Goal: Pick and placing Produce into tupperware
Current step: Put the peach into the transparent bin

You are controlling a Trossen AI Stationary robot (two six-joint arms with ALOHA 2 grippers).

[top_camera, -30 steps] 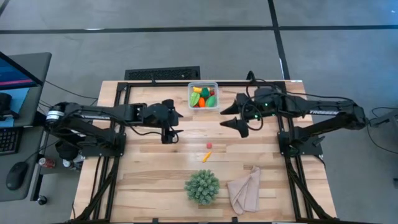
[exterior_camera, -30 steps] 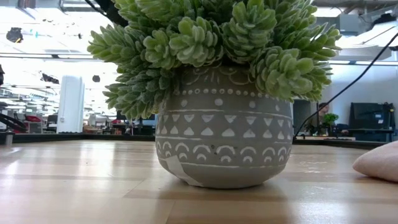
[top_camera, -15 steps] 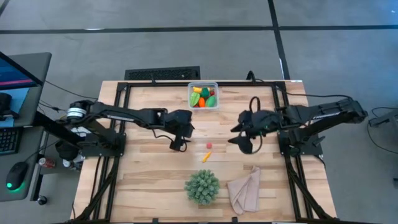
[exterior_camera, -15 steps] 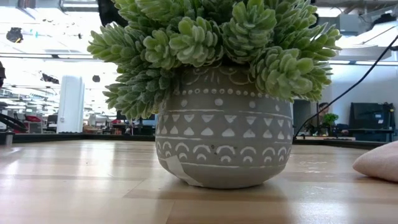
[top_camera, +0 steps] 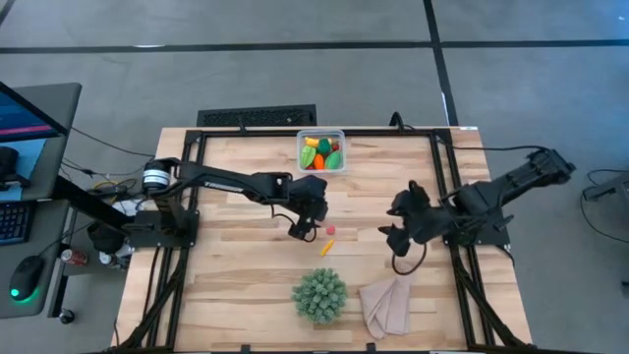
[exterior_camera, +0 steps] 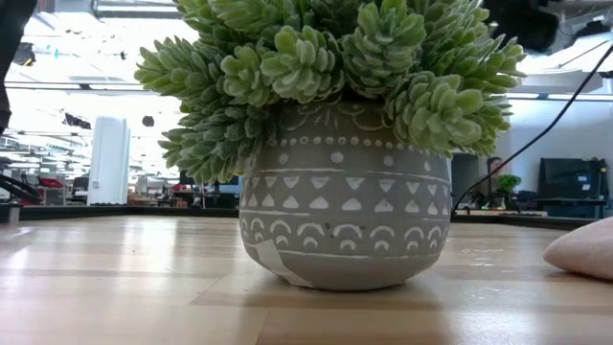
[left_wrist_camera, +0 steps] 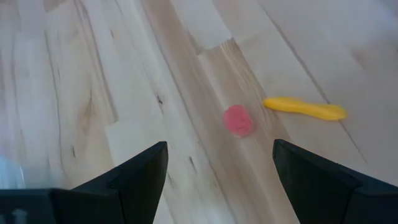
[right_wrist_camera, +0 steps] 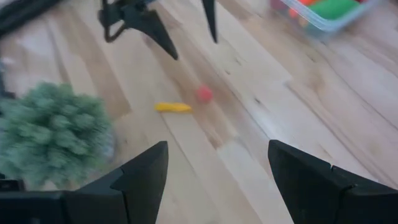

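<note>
We read the setting as a robotics lab inside a large open-plan industrial hall. The wooden bench point(top_camera: 236, 285) carries a black metal frame point(top_camera: 193, 138) with two arms bolted to it, and stands on a bare grey concrete floor point(top_camera: 295, 59) marked with dark lines. At one side we note a desk with a monitor point(top_camera: 25, 113), keyboard point(top_camera: 14, 221) and mouse point(top_camera: 27, 276). Across the bench top we see a long bright hall with ceiling strip lights point(exterior_camera: 57, 86), distant equipment and another dark screen point(exterior_camera: 572, 178).
</note>
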